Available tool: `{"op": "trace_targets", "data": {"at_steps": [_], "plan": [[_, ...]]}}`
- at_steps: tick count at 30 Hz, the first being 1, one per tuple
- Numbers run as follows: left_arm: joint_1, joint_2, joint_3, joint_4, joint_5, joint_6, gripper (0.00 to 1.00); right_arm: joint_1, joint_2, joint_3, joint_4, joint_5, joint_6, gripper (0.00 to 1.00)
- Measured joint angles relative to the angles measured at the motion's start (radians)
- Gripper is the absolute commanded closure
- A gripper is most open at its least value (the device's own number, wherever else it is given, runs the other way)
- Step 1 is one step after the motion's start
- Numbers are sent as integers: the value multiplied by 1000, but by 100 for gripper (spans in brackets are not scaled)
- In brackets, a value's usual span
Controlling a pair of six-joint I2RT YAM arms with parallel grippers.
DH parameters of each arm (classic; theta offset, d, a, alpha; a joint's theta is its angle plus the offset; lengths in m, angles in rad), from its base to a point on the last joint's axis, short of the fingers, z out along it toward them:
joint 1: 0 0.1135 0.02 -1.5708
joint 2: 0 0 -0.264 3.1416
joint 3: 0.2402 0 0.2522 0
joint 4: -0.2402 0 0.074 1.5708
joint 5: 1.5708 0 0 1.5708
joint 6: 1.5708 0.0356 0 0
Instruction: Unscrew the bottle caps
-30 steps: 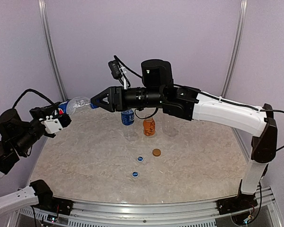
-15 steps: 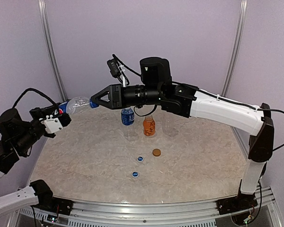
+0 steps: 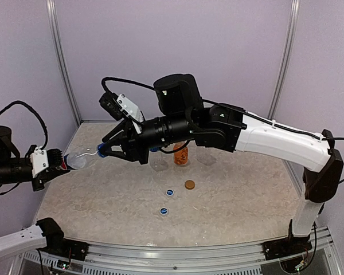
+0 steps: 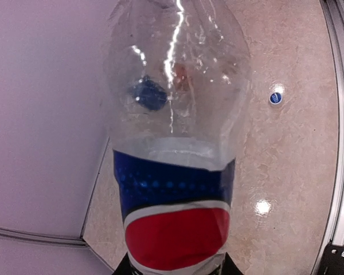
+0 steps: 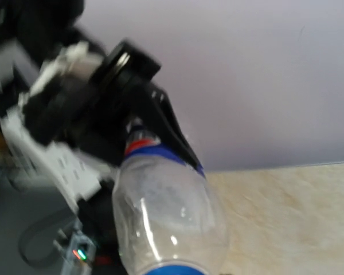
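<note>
A clear bottle with a blue and red label [image 3: 80, 156] hangs level in the air over the table's left side, between my two grippers. My left gripper [image 3: 58, 161] is shut on its labelled base, which fills the left wrist view [image 4: 175, 189]. My right gripper [image 3: 105, 150] is shut on its blue cap [image 3: 101, 151], whose rim shows at the bottom of the right wrist view [image 5: 180, 269]. The short orange bottle [image 3: 180, 154] stands uncapped at mid-table. The lower part of a clear bottle [image 3: 159, 164] shows under my right arm. An unlabelled clear bottle [image 3: 206, 156] stands right of the orange one.
Two loose blue caps [image 3: 170, 193] [image 3: 163, 211] and an orange cap [image 3: 189, 184] lie on the beige table [image 3: 235, 200]. One blue cap also shows in the left wrist view [image 4: 276, 98]. Purple walls close the back and sides. A metal rail [image 3: 178, 252] runs along the near edge.
Both arms have moved left and down with the bottle between them. The bottle now lies lower, nearer the table, and the right wrist has turned.
</note>
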Motion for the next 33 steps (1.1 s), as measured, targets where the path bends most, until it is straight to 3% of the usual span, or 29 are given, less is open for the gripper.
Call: {"op": "trace_targets", "data": {"at_steps": [7,8,10,11,16,21,33], "plan": [[0,16,10,-143,90,-10,75,77,-55,-126,-41,127,-314,100],[0,18,9,-156,97,-8,75,85,-60,-144,-33,140,-345,91],[0,19,5,-170,98,-7,75,92,-61,-158,-21,160,-390,57],[0,19,3,-173,97,-8,75,95,-61,-163,-18,169,-406,45],[-7,16,-9,-115,105,1,75,96,-76,-216,58,283,-409,3],[-11,10,-69,-11,41,52,75,65,-143,-346,141,295,-300,1],[-13,-22,-196,336,-190,259,75,-138,-146,-410,428,21,480,23]]}}
